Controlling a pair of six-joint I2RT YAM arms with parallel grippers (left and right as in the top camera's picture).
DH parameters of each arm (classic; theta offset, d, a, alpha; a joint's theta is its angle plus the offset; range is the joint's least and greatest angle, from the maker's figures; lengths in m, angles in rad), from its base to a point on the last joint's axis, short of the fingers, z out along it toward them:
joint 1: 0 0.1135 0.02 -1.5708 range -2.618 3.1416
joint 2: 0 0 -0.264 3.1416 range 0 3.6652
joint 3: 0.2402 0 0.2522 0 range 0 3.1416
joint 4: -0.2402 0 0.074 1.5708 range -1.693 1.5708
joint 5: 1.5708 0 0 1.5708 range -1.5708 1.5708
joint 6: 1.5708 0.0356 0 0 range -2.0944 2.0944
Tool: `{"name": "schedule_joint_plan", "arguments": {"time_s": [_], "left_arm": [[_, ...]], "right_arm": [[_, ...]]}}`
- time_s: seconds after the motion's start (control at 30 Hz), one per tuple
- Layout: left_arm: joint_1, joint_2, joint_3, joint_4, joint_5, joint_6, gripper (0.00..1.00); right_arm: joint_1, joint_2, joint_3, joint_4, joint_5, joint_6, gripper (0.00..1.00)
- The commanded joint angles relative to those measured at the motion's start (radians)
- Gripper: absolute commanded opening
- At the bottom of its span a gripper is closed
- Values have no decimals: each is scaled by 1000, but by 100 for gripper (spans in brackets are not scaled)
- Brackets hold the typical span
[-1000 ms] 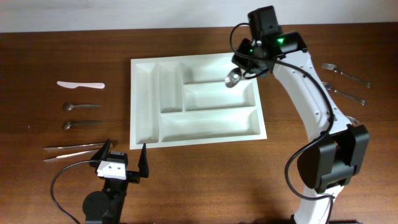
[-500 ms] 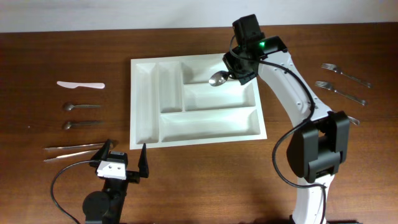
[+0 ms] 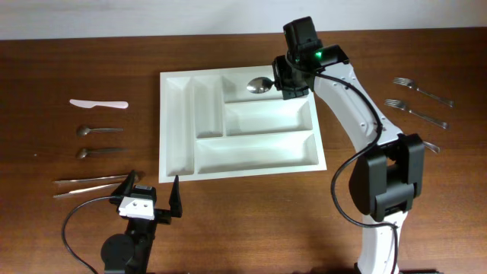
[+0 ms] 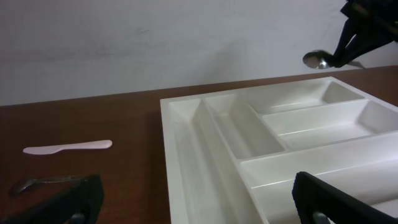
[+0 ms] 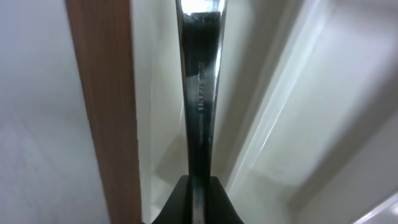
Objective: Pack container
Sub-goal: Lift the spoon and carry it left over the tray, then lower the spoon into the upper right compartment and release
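Overhead: right tool [image 3: 278, 85] moved spoon [image 3: 259, 85] leftward, now above container [image 3: 164, 129] top compartment.

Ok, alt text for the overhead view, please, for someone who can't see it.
The right end effector holds a metal spoon over the top compartment of a white cutlery tray on a wooden table. The left end effector sits open near the front edge; spoons lie left of the tray, forks right.
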Motion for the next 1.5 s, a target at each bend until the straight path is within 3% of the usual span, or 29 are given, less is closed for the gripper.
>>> {"name": "schedule_joint_plan", "arguments": {"time_s": [0.0,0.6,0.9,1.03,1.23,1.4,1.47], "left_arm": [[5,-8,-4,-3,-3,8,99],[5,-8,-4,-3,-3,8,99],[5,-8,-4,-3,-3,8,99],[5,-8,-4,-3,-3,8,99],[5,-9,-4,-3,-3,8,99],[5,-8,-4,-3,-4,8,99],[5,-8,-4,-3,-3,8,99]], "right_arm": [[18,39,2,5,-49,107,5],[31,90,2,51,-68,143,10],[31,91,2,56,-46,138,23],[29,91,2,104,-43,49,24],[-14,87,78,134,-43,-169,35],[-130,84,229,-46,-42,-322,56],[-184,84,284,-153,-39,-349,58]]}}
